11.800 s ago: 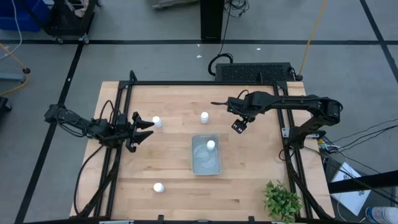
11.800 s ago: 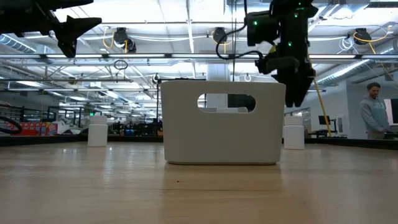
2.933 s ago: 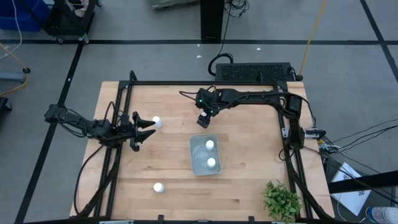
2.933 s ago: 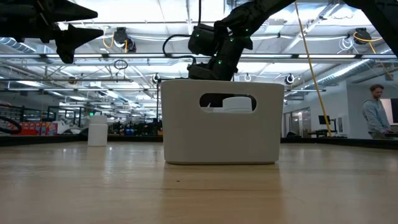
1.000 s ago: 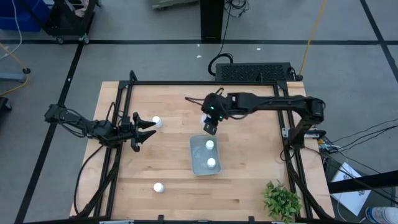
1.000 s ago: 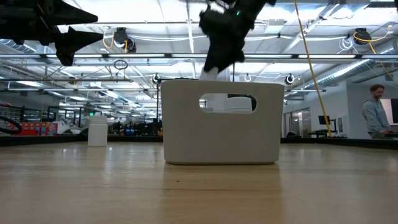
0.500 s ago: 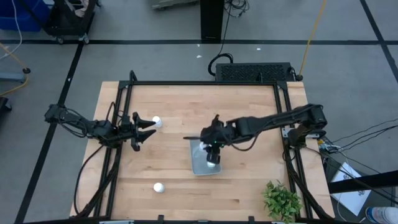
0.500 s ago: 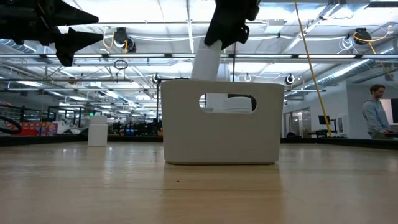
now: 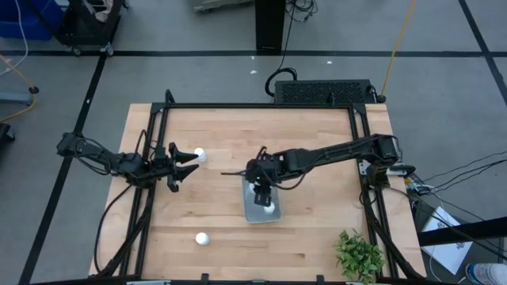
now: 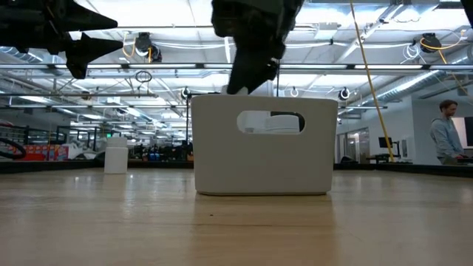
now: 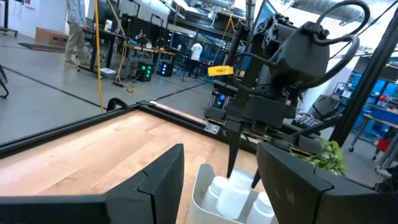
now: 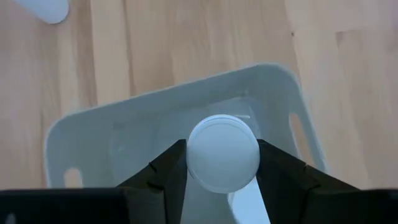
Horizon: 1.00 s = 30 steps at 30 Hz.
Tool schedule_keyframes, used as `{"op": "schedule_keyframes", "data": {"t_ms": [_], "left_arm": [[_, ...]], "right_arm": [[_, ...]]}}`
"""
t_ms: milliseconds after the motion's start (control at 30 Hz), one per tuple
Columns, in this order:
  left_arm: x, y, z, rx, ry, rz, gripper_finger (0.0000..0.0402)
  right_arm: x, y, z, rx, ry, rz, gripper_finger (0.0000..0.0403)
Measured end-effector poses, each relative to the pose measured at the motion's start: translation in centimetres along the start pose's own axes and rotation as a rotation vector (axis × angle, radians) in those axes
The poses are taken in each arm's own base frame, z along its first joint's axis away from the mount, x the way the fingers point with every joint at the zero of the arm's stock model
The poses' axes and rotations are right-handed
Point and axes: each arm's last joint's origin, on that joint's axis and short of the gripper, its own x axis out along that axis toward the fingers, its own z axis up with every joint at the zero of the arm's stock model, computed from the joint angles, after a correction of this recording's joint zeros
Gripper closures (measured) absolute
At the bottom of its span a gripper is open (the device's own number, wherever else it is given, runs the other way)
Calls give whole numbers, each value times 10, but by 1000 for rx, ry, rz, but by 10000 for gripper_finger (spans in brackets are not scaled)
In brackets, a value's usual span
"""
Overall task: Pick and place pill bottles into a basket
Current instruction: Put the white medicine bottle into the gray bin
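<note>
The basket (image 9: 247, 212) stands mid-table, and two pill bottles are inside it. My right gripper (image 9: 261, 188) hangs over the basket's far half, shut on another white pill bottle (image 12: 222, 152). In the low view this bottle (image 10: 235, 89) shows just above the basket's wall (image 10: 222, 162). My left gripper (image 9: 184, 162) hovers open at the table's left. A fourth bottle (image 9: 200, 155) stands on its base on the wood just beyond the left gripper's fingertips. One more bottle (image 9: 203, 237) stands near the front edge. My right gripper pinches the pill bottle's sides just under the cap (image 12: 193, 158) between its two fingers (image 12: 163, 174). The fingers come from above, pointing down. The bottle hangs roughly upright, cap up, over the basket's inside (image 12: 155, 143). Whether its base touches the basket's floor I cannot tell.
A green plant (image 9: 358, 255) sits at the near right corner. Black frame rails (image 9: 253, 106) run along the table's far, left and right sides. Bare wood lies between the basket and the left gripper. A person (image 10: 446, 133) stands far off in the room.
My right gripper has carried the pill bottle toward the table's near edge, from beyond the basket's far end to over the basket. It then went down, so the bottle, first clear above the rim and tilted, has sunk mostly below it.
</note>
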Motion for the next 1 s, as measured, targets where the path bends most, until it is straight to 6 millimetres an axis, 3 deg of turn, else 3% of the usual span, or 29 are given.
{"op": "schedule_keyframes", "data": {"t_ms": [333, 633, 767, 1000], "left_arm": [[0, 0, -1, 6, 5, 1, 192], [0, 0, 0, 8, 4, 1, 192], [0, 0, 0, 6, 5, 1, 192], [0, 0, -1, 4, 8, 1, 192]], "right_arm": [[33, -16, 2, 25, 68, 42, 251], [36, -17, 0, 19, 91, 62, 240], [50, -19, -2, 16, 112, 56, 245], [56, -18, -2, 16, 112, 81, 235]]}}
